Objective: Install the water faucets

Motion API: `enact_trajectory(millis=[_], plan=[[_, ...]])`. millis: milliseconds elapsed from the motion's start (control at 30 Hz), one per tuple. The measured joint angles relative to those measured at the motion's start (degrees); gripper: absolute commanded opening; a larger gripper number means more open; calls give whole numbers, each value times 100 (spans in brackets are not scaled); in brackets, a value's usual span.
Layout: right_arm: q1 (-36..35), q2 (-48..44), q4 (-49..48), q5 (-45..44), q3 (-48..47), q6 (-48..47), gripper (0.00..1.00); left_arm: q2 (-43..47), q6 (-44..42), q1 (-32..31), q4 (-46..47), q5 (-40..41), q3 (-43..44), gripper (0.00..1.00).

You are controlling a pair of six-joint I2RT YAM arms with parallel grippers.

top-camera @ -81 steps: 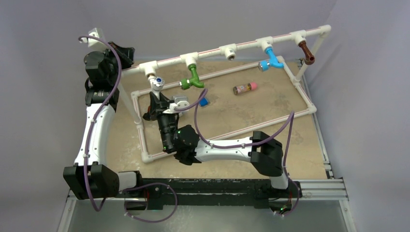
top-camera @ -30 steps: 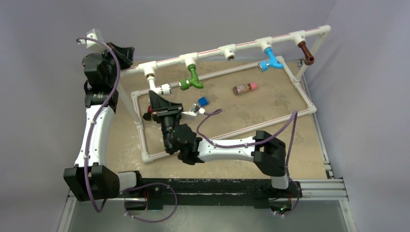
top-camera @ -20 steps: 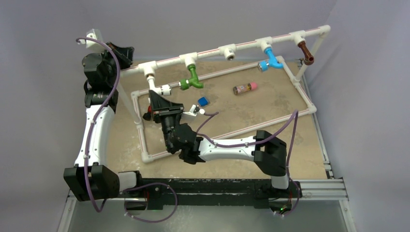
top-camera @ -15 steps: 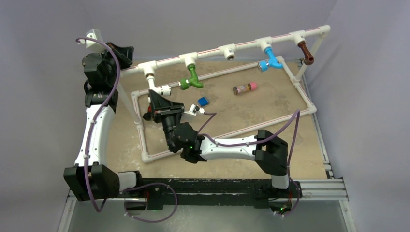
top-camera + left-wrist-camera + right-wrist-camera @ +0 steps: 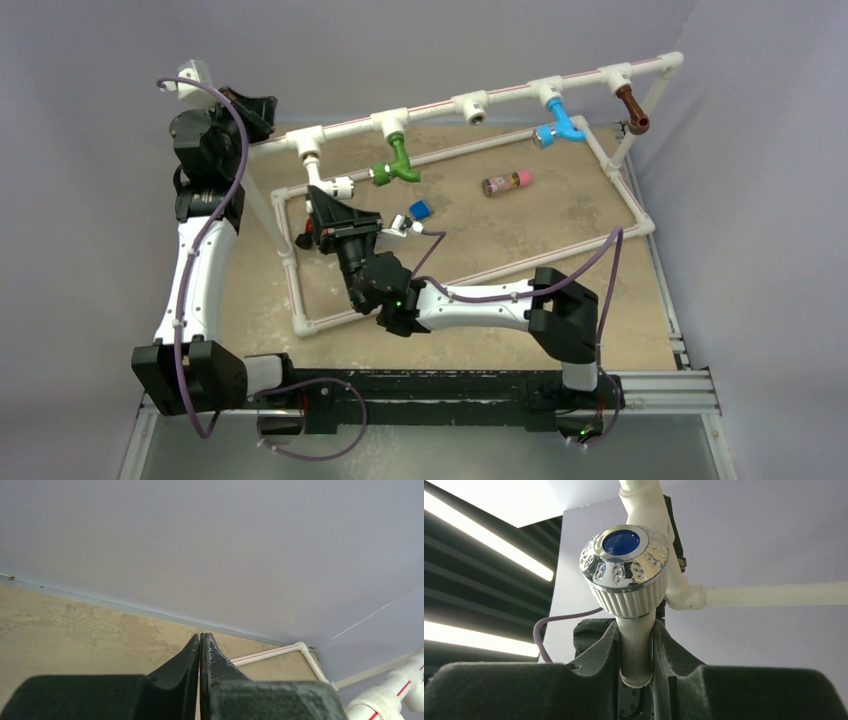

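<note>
Tan bench (image 5: 560, 220), far edge: green faucet (image 5: 396, 165), blue faucet (image 5: 562, 126), brown faucet (image 5: 632, 108) seated on rail (image 5: 520, 90). Near far-left corner: white faucet (image 5: 626, 575) at its fitting, right hand (image 5: 636, 635) clamped on its stem. Vacant: centre fitting (image 5: 472, 107). Idle: left hand (image 5: 200, 645), fingers together, empty.

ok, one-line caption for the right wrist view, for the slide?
Right gripper clamps the white faucet below its blue-capped chrome knob, the faucet attached to the pipe frame.

The white faucet (image 5: 335, 186), its knob chrome with a blue cap, hangs from the leftmost fitting (image 5: 305, 143). The green faucet (image 5: 397, 165), blue faucet (image 5: 560, 125) and brown faucet (image 5: 632, 108) hang farther right along the same pipe (image 5: 510, 90).
</note>
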State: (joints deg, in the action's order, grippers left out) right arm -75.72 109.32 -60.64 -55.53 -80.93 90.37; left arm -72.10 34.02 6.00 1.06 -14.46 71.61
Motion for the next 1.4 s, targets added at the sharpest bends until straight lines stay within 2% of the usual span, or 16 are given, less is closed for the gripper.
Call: enact_trajectory(millis=[100, 267, 500, 1000, 1400], plan=[[15, -20, -44, 66, 50, -2, 24, 0, 2, 0, 0, -7, 0, 0], [42, -35, -96, 164, 85, -4, 33, 0, 9, 0, 0, -15, -2, 0], [330, -28, -111, 592, 101, -2, 41, 87, 52, -7, -114, -136, -42, 0], [452, -28, -474, 667, 168, -151, 64, 109, 90, -4, -177, -160, -48, 0], [448, -20, -833, 863, 258, -385, 73, 114, 90, -4, -184, -160, -48, 0]])
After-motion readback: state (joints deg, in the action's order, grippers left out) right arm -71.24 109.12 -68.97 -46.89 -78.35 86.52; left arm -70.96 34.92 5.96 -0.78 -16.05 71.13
